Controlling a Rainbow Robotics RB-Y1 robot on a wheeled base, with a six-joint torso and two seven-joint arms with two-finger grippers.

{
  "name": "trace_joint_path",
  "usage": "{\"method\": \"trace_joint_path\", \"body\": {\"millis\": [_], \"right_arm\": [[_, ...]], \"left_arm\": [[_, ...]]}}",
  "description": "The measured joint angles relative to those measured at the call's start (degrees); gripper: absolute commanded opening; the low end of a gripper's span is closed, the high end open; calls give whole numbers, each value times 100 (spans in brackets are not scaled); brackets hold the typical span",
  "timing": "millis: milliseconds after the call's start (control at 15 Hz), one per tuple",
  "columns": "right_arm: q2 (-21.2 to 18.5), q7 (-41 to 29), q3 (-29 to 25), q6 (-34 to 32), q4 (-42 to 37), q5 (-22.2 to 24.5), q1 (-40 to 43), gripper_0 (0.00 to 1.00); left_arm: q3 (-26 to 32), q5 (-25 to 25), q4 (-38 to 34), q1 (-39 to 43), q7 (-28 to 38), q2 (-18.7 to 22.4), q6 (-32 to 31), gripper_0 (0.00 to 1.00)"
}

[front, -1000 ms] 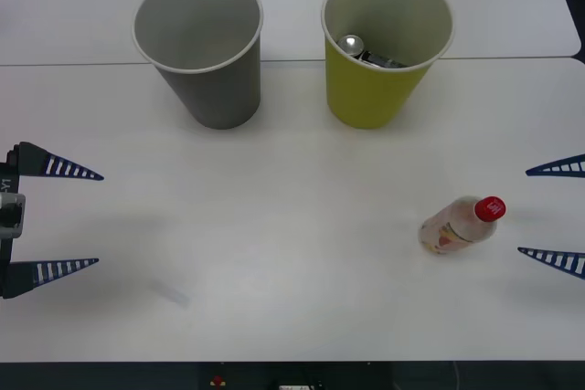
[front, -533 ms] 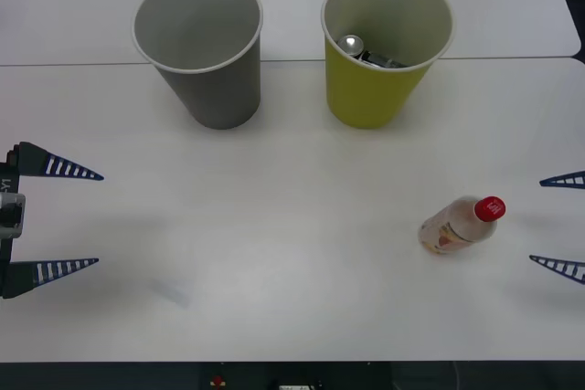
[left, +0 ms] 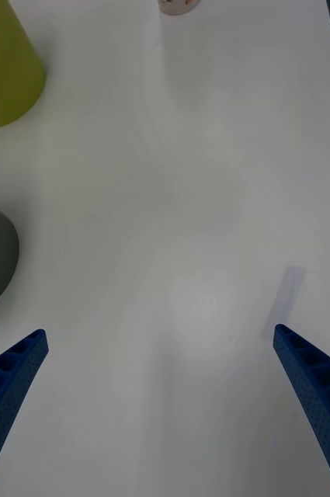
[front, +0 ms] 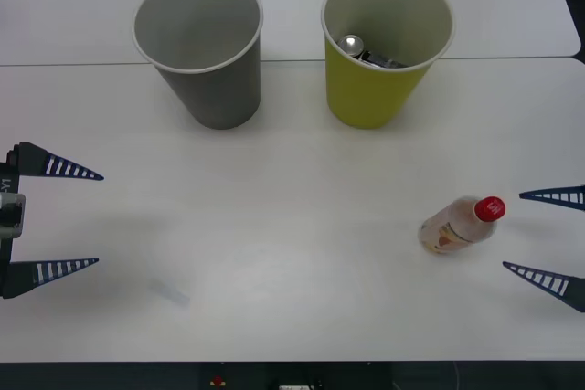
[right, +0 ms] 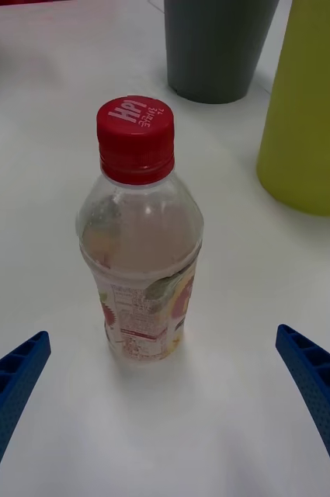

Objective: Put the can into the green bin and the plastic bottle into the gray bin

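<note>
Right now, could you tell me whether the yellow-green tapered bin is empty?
Not empty: the yellow-green tapered bin holds the silver-topped can.

The green bin's (front: 388,47) wall hides most of the can (front: 352,44) inside it; I see just its silver top and part of its dark side. My right gripper (front: 549,238) is cut off at the right edge (fingers alone visible). In my left wrist view, the plastic bottle (left: 178,6) is cropped to its base.

a white table (front: 292,317) fills most of the frame, with a thin seam (front: 73,65) running across its upper part.
</note>
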Motion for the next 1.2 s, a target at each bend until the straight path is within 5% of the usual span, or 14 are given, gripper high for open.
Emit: {"method": "trace_joint_path", "body": {"millis": [733, 1200], "right_arm": [[1163, 409, 413, -183, 1232, 84, -671, 100], [1683, 555, 402, -58, 1311, 257, -833, 100]], "left_arm": [[0, 0, 0, 0, 0, 0, 0, 100], [0, 0, 0, 0, 0, 0, 0, 100]]}}
